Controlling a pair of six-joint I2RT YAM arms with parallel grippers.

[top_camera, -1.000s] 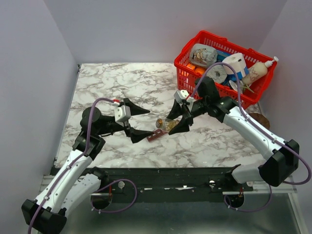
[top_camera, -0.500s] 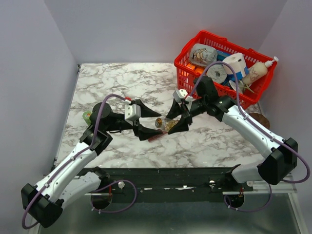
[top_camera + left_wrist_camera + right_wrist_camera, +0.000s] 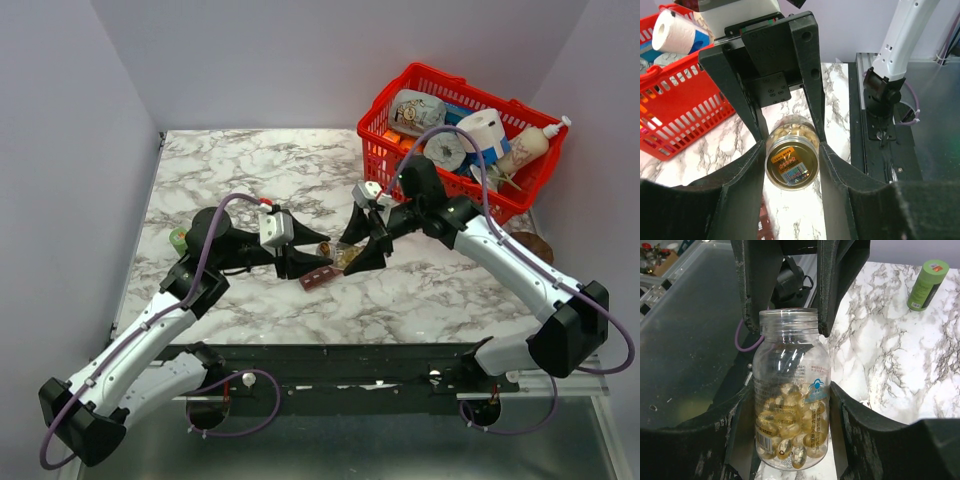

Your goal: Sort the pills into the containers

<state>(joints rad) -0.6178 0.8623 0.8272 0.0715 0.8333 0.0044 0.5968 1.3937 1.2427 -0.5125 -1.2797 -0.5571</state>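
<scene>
A clear pill bottle lies level above the marble, and my right gripper is shut on its body. The pills are yellow-gold capsules heaped inside it. In the right wrist view the fingers press both sides of the bottle. My left gripper has come in from the left. Its fingers touch both sides of the bottle's round gold-faced end. The containers, a dark red-brown strip, lie on the table just below the bottle.
A red plastic basket full of household items stands at the back right, close behind the right arm. A small green cylinder stands on the marble at the left, also in the right wrist view. Walls close in the left, back and right.
My left gripper moved right to the bottle and narrowed from wide open until its fingers touch the bottle's end. The right gripper and the bottle held still.
</scene>
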